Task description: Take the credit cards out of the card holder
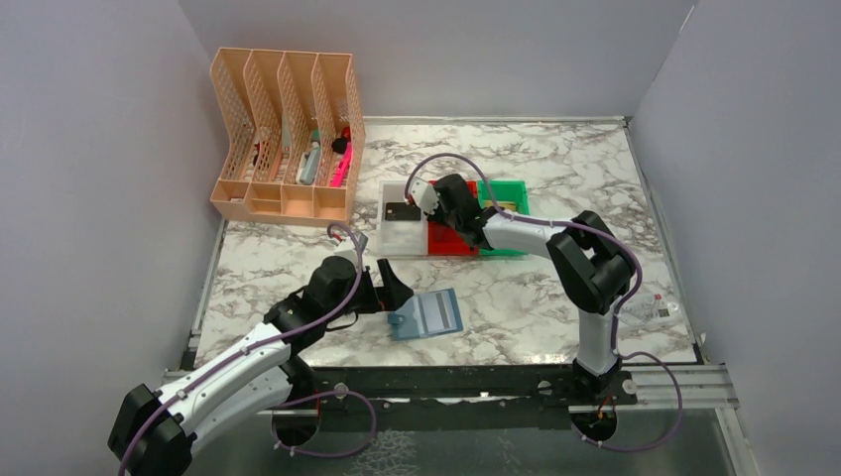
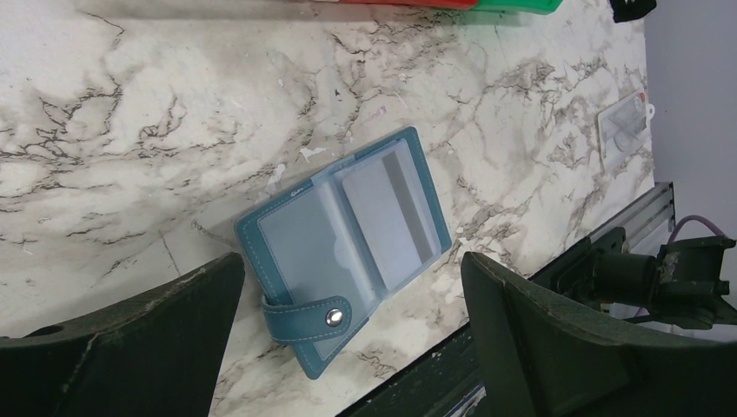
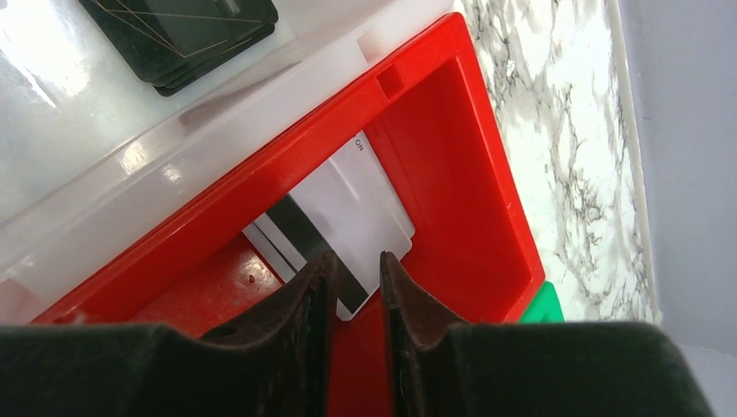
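Marbled white tabletop [image 1: 516, 297] spreads under both arms. Above it the right gripper [image 3: 356, 259] hangs with jaws parted by a narrow gap, nothing pinched, over a thin silver-grey plastic card [image 3: 356, 204] with a black stripe, lying in the red plastic bin [image 3: 452, 130]. Stacked black cards [image 3: 187, 30] lie in the adjoining translucent white bin [image 3: 104, 113]. Nearer the bases, the left gripper [image 2: 352, 259], spread wide, hovers over the small blue bifold card holder [image 2: 295, 234], lying open on the marble.

free tabletop [image 1: 536, 297] right of card holder [image 1: 427, 315]
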Available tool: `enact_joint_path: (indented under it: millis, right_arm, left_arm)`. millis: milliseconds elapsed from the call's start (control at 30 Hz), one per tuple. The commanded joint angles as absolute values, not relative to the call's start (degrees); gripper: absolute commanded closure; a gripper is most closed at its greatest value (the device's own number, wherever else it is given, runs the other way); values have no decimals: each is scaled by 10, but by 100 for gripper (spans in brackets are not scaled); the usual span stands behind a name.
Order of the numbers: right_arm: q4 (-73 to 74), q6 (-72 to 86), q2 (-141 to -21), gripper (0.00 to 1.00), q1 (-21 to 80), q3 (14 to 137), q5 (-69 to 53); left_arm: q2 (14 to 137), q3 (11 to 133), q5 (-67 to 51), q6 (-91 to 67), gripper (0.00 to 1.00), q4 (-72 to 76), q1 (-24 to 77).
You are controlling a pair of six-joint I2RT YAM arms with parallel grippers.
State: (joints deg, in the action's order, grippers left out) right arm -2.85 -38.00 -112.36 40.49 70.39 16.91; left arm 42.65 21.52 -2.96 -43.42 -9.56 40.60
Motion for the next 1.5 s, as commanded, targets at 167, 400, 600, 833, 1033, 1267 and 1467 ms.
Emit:
enact_joint_path:
  millis: [167,400,600,833,1033,1267,1467]
  right_arm:
    - [-30,-235,-1039,69,403,700,140]
    - [36,33,-958,72,403,675,100]
    - [139,176,-1016,95,403,709,73]
    - [182,220,-1097,99,402,757,102]
    - [182,225,-1147,99,398,791,130]
    - [175,238,-1185,99,394,815,174]
    - [139,234,-1189,99,393,823,210]
  left_arm:
    - [435,225,-39,-438,1,-89,404]
    - [437,225,-43,-443,1,-78,404]
    - [446,229,-50,-443,1,-74,404]
    - [435,227,-49,-441,1,-81,404]
    - [429,227,-46,-442,1,-86,404]
    - [431,227,-43,-441,1,-86,404]
    - [440,226,-45,-440,1,-81,404]
